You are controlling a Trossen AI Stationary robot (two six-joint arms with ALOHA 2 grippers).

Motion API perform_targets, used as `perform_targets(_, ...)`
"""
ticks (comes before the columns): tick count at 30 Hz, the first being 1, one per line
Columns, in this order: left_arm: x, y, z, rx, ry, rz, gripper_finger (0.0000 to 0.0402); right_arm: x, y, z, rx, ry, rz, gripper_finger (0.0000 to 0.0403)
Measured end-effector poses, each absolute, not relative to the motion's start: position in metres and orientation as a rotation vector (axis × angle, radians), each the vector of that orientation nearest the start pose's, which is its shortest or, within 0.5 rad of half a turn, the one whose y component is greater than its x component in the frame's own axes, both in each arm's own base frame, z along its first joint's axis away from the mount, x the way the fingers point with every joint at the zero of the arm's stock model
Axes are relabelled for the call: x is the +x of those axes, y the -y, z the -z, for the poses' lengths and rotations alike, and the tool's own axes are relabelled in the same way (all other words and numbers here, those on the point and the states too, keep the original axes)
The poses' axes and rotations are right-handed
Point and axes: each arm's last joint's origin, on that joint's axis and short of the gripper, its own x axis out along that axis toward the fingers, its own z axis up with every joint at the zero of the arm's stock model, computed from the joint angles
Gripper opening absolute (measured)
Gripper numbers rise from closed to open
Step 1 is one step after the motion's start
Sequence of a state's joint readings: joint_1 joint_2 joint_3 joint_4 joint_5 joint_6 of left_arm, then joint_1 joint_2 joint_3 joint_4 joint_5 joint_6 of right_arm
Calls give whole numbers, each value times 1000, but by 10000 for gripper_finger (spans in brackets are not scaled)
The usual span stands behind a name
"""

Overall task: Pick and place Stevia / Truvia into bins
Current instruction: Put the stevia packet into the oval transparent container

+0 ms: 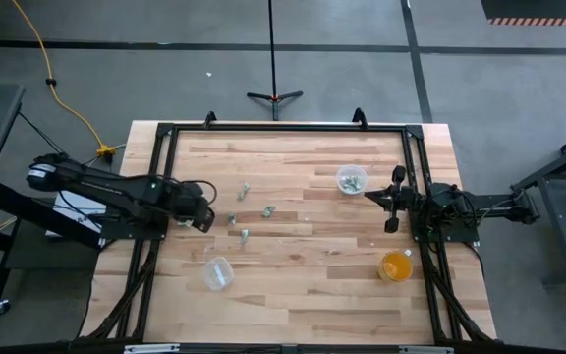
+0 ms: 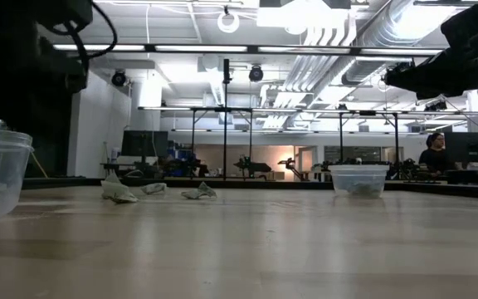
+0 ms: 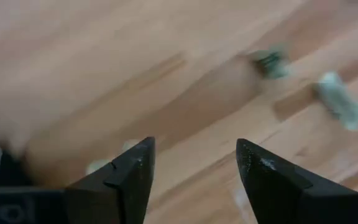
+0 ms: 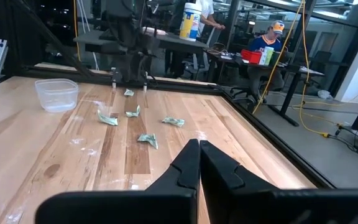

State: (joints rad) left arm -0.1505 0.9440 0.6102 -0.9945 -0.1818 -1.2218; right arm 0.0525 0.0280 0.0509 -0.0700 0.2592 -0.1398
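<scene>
Several pale green-and-white packets lie loose on the wooden table, left of centre. They also show in the right wrist view and the low view. One clear cup stands at the far right with packets inside. A second clear cup stands near the front left. My left gripper is open and points down just above the table, at the left side of the packets. My right gripper is shut and empty, hovering at the right beside the far cup.
An orange translucent cup stands at the right, near my right arm. A black frame runs round the table's edges. Bare wood lies across the middle and front of the table. People and desks show in the room beyond.
</scene>
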Motion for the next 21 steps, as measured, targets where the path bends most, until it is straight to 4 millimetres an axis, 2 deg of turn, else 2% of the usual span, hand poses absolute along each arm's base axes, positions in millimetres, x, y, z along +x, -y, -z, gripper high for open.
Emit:
perform_targets(4,136,17,-195,-921,-1156,-902,246,96,2,-172,-147,-61,203,2)
perform_targets(21,151,20,-165,-996,-1253,-1206,243,96,2,-172,-165,-63,202,7)
